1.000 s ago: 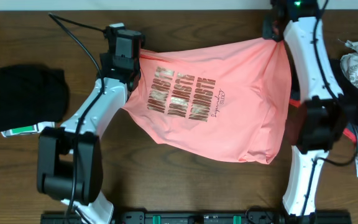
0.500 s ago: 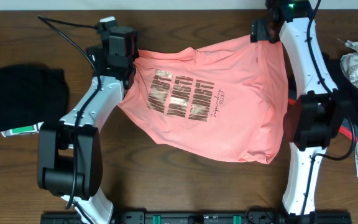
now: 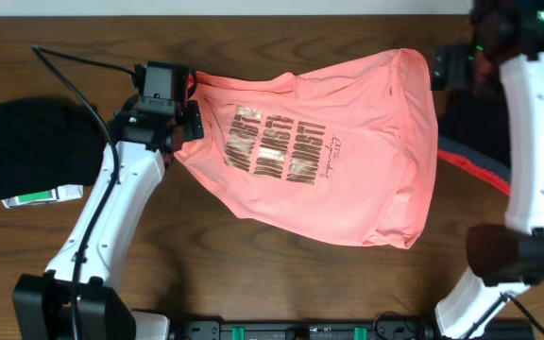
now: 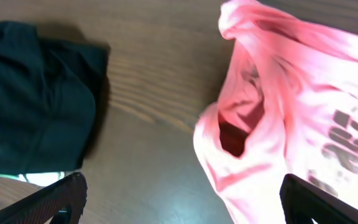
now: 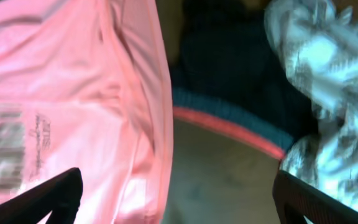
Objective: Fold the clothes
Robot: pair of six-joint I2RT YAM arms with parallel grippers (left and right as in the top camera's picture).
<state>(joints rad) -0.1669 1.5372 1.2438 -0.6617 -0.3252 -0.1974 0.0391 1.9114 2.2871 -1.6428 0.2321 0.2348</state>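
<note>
Evidently, the salmon-pink, gold-lettered fabric T-shirt [image 3: 348, 170] is spread print-up for folding, nothing being held by the wide-open left gripper [image 4: 186, 204] or right gripper [image 5: 180, 198] beside it.

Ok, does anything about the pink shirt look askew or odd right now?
Yes. The pink T-shirt lies skewed and rumpled, its lettering running sideways; the edge by the open left gripper is bunched into folds.
</note>
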